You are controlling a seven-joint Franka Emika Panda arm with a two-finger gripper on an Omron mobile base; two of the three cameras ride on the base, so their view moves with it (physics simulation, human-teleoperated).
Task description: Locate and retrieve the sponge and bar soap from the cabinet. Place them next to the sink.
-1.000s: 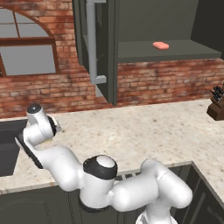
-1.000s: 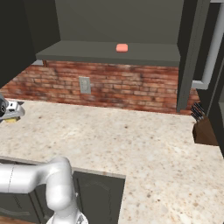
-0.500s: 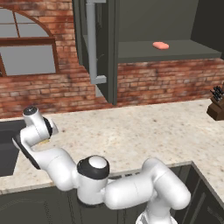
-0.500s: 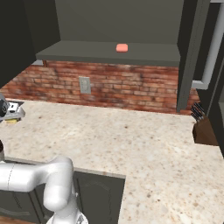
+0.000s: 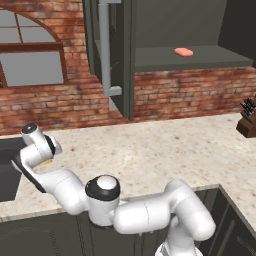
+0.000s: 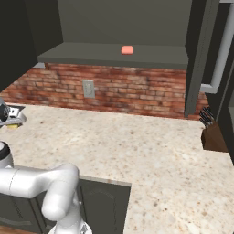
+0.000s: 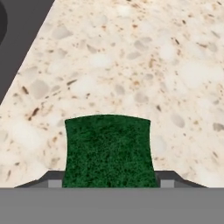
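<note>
Firmly tool [image 7: 107, 183] clamped on sponge [image 7: 108, 151]

Dark green fuzzy top on the sponge [image 7: 107, 151] with a yellow bottom, pink bar soap [image 5: 183, 51], dark grey-green cabinet [image 5: 127, 55], nearly black sink [image 5: 9, 172], cream speckled counter [image 5: 165, 150], red brick wall [image 6: 137, 91], brown knife block [image 6: 214, 137]

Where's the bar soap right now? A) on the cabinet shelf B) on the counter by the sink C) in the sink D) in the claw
A: the pink bar soap lies on the cabinet shelf, while the claw holds the green-topped sponge over the counter near the sink.
</note>
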